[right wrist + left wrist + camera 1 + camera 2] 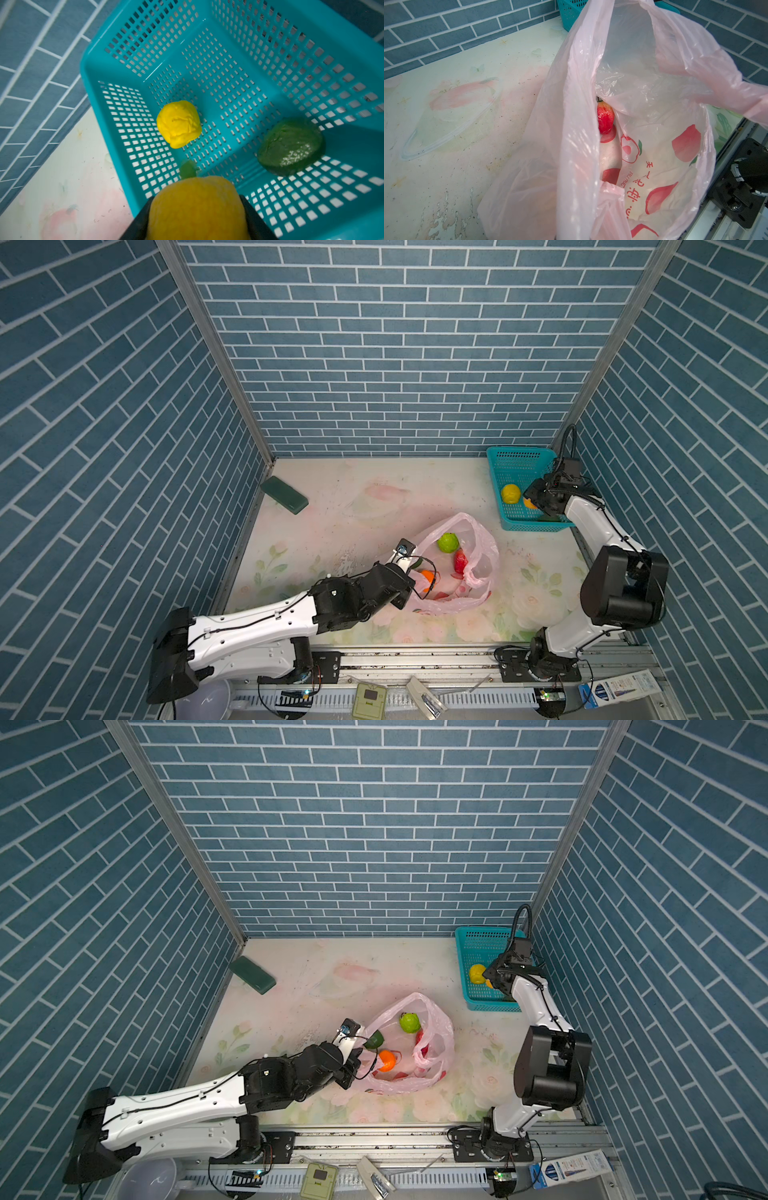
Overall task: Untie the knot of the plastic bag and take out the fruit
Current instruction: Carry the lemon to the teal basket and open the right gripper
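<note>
The pink plastic bag (478, 556) lies mid-table with its mouth gaping; the knot is out of view. My left gripper (362, 1052) is shut on the plastic bag's near rim and holds it up; in the left wrist view the plastic hides the jaws. Inside the bag lie a light green fruit (448, 542), a red fruit (605, 118), an orange fruit (387, 1060) and a dark green fruit (375, 1040). My right gripper (197, 203) is shut on a yellow-orange fruit (197, 214) over the teal basket (124, 41), near its front left wall.
In the basket (519, 464) lie a yellow fruit (178, 123) and a dark green fruit (291, 145). A dark green block (284, 494) sits by the left wall. The right arm's elbow (623, 589) stands at the front right. Brick walls close three sides.
</note>
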Motion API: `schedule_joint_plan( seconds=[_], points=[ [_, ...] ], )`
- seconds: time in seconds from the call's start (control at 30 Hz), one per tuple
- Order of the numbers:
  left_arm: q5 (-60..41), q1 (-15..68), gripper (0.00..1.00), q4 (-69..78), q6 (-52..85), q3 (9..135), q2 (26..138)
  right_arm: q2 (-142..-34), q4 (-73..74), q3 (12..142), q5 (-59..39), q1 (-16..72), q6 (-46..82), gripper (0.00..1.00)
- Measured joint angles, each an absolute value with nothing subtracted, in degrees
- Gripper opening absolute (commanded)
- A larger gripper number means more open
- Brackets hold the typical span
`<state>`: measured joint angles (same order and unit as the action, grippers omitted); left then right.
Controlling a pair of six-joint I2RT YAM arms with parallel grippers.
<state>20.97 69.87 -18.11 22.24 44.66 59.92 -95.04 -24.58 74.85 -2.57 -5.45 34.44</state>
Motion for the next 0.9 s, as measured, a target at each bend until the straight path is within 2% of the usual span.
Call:
schedule_joint_plan(
  seconds=[0.1,0.23,0.37,0.7,0.9],
  points=[
    [21.0,69.9,0.00,-18.1,22.2,44.7,59.9,-98.1,-24.4,77.0,-2.9,-6.2,33.3,0.55],
    [21.0,69.9,0.00,-18.1,22.3,44.7,59.9,-101.2,-24.6,78.9,-3.3,-6.7,31.7,0.74],
    [21.3,69.9,0.00,-18.1,22.4,44.7,59.9,-101.9,-25.1,79.0,-3.3,-6.7,30.9,0.83],
    [21.4,69.9,0.00,-18.1,22.7,44.7,59.9,-100.8,-25.6,79.0,-3.7,-6.6,30.7,0.85],
    [21.7,69.9,0.00,-18.1,22.7,44.7,59.8,-95.2,-27.8,79.0,-5.7,-5.8,30.8,0.85]
  ],
)
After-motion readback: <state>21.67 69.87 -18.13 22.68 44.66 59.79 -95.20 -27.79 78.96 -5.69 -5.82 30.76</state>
